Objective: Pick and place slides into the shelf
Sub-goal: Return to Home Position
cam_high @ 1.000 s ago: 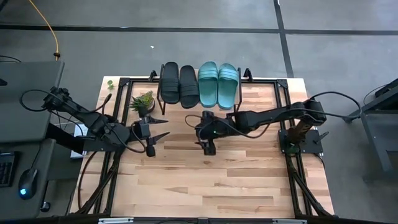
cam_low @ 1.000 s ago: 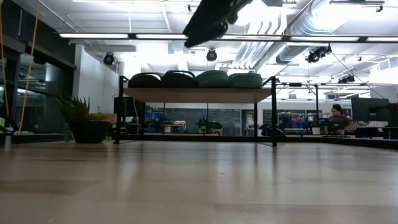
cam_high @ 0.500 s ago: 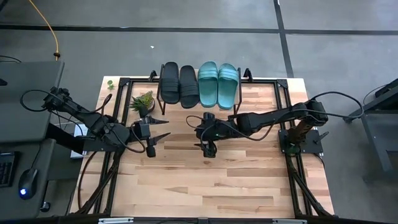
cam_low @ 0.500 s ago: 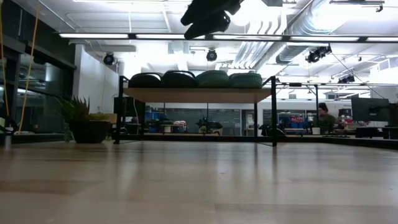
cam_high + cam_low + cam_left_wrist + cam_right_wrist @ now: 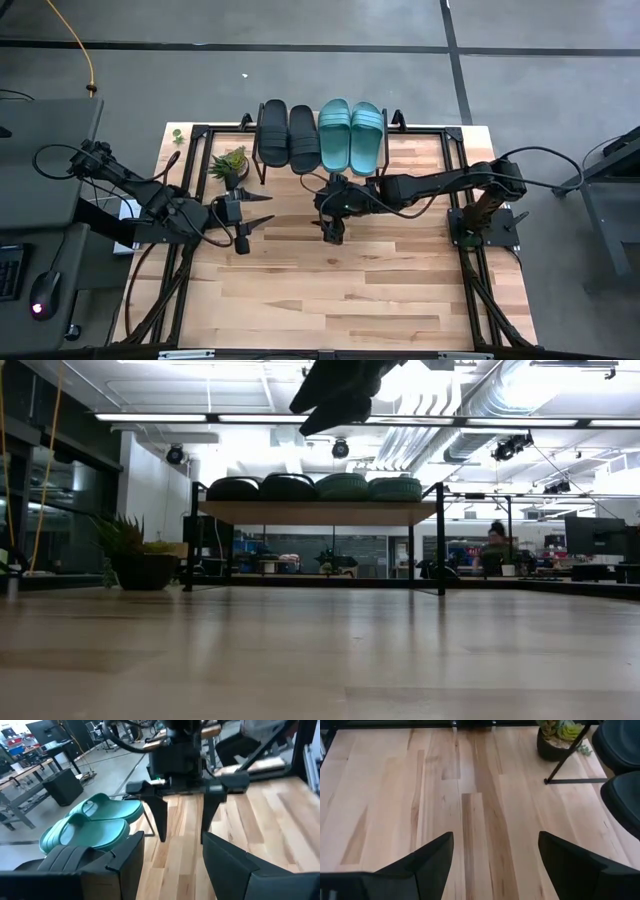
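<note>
All the slides lie side by side, soles down, on the shelf [image 5: 315, 512] at the table's far edge: two black slides [image 5: 288, 136] on the left and two teal slides [image 5: 350, 135] on the right. My right gripper [image 5: 184, 827] hangs open above the table just in front of the shelf, fingers slanting down, with nothing between them. At the table's left, my left gripper [image 5: 175, 860] is also open and holds nothing; it points level toward the right gripper. The low view shows the right gripper [image 5: 332, 400] high above the shelf top.
A small potted plant [image 5: 230, 163] stands on the table left of the shelf, beside its thin black leg [image 5: 570, 760]. Bare wooden tabletop [image 5: 330, 290] stretches from the grippers to the near edge. A person [image 5: 495, 545] is in the room far behind.
My right gripper has rolled a little about the line it points along while staying above the same spot, still open. The person in the room behind has walked leftward.
</note>
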